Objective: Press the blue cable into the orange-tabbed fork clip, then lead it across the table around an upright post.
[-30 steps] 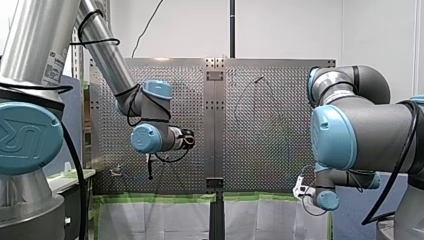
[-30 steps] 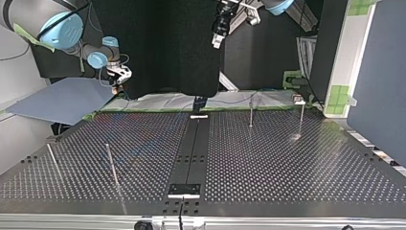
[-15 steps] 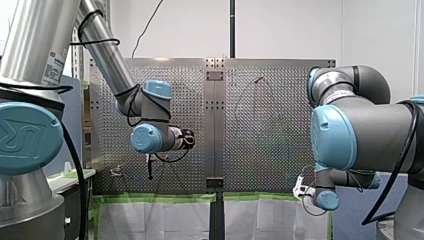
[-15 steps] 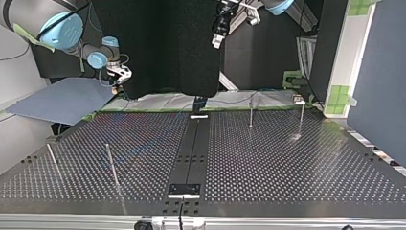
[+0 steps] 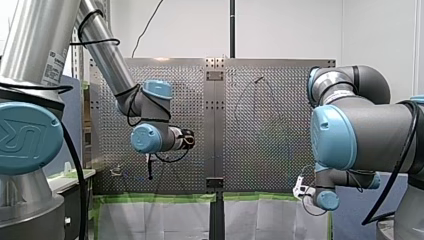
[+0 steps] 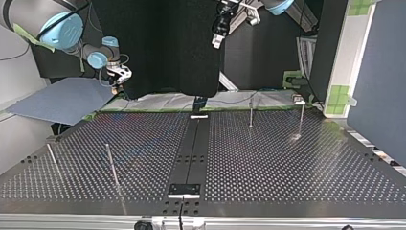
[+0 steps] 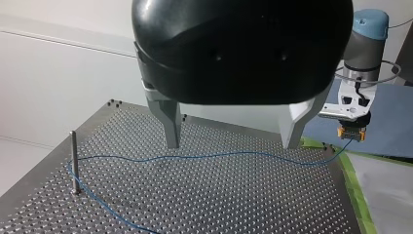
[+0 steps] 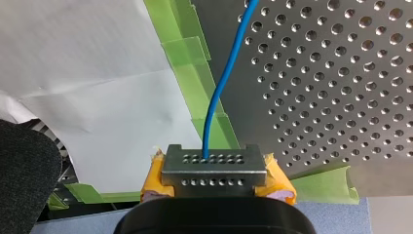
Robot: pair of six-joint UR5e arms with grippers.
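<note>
The blue cable [image 7: 219, 155] lies slack across the perforated table [image 7: 234, 204] and bends around an upright post [image 7: 74, 161]. My left gripper [image 7: 231, 145] hangs open above it, its metal fingers [image 7: 170, 126] clear of the cable. In the right wrist view my right gripper [image 8: 214, 163], with yellow pads, is shut on the blue cable [image 8: 219, 92] just off the table's edge. That same gripper [image 7: 351, 130] shows far off in the left wrist view. A small pale clip [image 6: 299, 100] sits at the far right corner in the top view; its tabs are too small to make out.
Several thin upright posts stand on the table, among them one [image 6: 250, 115] near the clip and one [image 6: 111, 165] at the top view's left. Green tape [image 8: 195, 73] and white sheeting edge the table. A blue-grey panel [image 6: 62, 98] lies beside my right gripper [image 6: 119, 79].
</note>
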